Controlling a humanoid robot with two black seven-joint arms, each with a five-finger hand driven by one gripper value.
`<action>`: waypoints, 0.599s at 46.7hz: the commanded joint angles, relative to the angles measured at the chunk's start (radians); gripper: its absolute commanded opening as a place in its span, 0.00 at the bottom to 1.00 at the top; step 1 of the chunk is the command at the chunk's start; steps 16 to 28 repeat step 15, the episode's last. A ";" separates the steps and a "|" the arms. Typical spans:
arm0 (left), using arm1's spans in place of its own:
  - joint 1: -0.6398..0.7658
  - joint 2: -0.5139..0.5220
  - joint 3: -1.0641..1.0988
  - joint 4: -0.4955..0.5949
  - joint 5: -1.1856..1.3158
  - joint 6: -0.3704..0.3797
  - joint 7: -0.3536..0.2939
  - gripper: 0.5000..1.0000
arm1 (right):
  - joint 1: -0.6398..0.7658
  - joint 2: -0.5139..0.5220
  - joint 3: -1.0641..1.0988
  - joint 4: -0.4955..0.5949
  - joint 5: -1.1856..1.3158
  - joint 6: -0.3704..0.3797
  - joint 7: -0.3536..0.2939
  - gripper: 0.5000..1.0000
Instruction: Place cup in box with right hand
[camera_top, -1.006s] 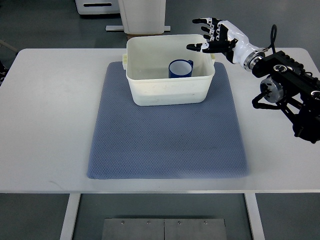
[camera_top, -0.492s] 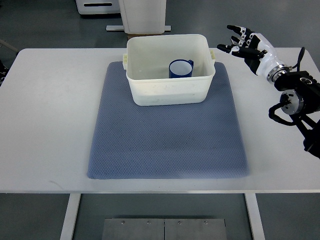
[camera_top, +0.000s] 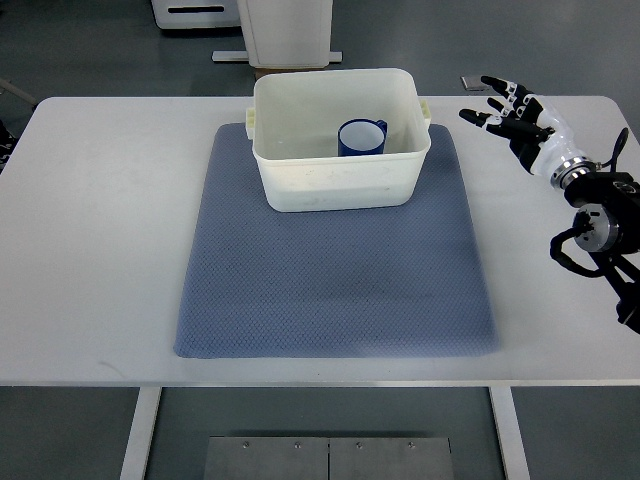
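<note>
**Cup in box, right hand clear of it**

Landmark: the white rectangular plastic box (camera_top: 340, 140).

- Nearest: the white flat-topped bench (camera_top: 90, 250), its front edge at the bottom of the view. Bare on the box's left side; no left arm shows anywhere.
- On the bench, a grey-blue textured fabric mat (camera_top: 335, 270) runs from in front of the box to under it. The box sits on the mat's far end, roughly centred.
- Inside the box: a dark blue glazed cup (camera_top: 361, 137) with a side handle, upright, mouth up, standing on the box floor toward the far wall. Nothing touches it.
- Right of the box, well apart from its rim: the black-and-white fingered right robot hand (camera_top: 515, 112), arm entering from the right edge. Fingers spread and extended, pointing roughly back toward the box, palm empty. It touches nothing; it appears to hover above the bench surface.

Judgement on step: placement looks done, since the cup rests in the box and the hand is empty. What remains is retreat. The next move calls only for carrying the arm off to the right to a rest pose, keeping wrist and fingers away from the box rim so the box is not nudged.
</note>
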 joint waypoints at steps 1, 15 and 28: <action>0.000 0.000 0.000 0.000 0.000 0.000 0.000 1.00 | -0.005 0.000 -0.001 -0.001 0.027 0.000 0.000 1.00; 0.000 0.000 0.000 0.000 0.000 0.000 0.000 1.00 | -0.031 0.008 -0.002 -0.001 0.027 0.000 0.001 1.00; 0.000 0.000 0.000 0.000 0.000 0.000 0.000 1.00 | -0.031 0.008 -0.002 -0.001 0.027 0.000 0.001 1.00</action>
